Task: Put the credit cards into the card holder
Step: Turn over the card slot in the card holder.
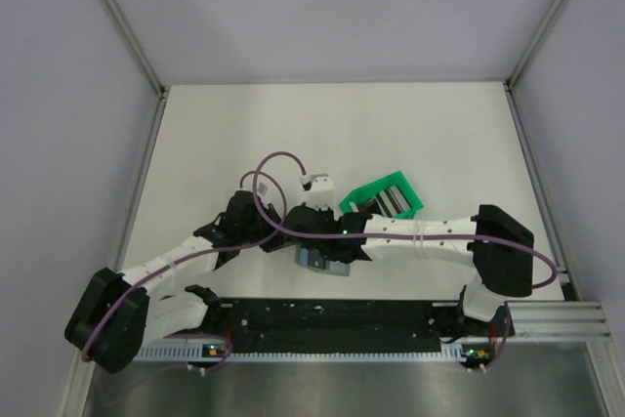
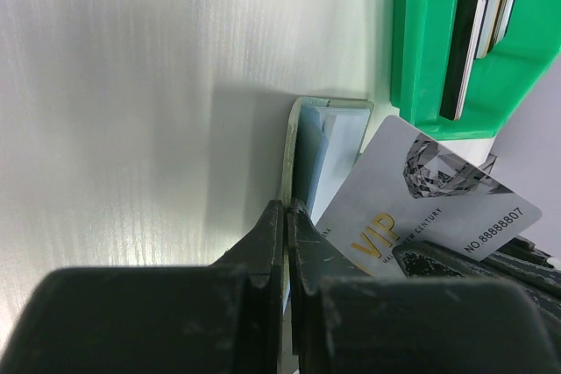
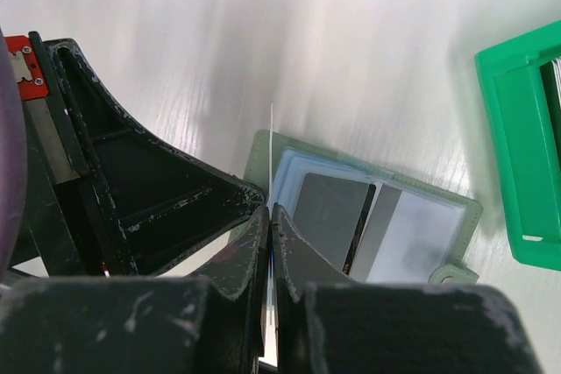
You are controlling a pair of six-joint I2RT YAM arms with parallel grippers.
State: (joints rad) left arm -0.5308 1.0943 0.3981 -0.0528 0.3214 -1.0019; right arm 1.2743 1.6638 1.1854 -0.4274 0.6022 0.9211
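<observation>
The card holder [image 3: 470,208] lies open on the table, grey-green with a light blue inside; in the top view it [image 1: 316,262] peeks out below both wrists. A grey card [image 3: 329,208] and a paler one [image 3: 412,236] sit in its pockets. My left gripper [image 2: 286,209] is shut on the holder's left edge [image 2: 296,142]. My right gripper [image 3: 271,209] is shut on a whitish credit card marked VIP [image 2: 421,186], seen edge-on [image 3: 272,151] over the holder's left side. More credit cards [image 2: 469,45] stand in a green bin.
The bright green plastic bin [image 1: 363,204] stands just right of the holder, close to the right wrist; it shows at the top right of the left wrist view [image 2: 412,50] and the right edge of the right wrist view [image 3: 504,129]. Metal frame posts border the table.
</observation>
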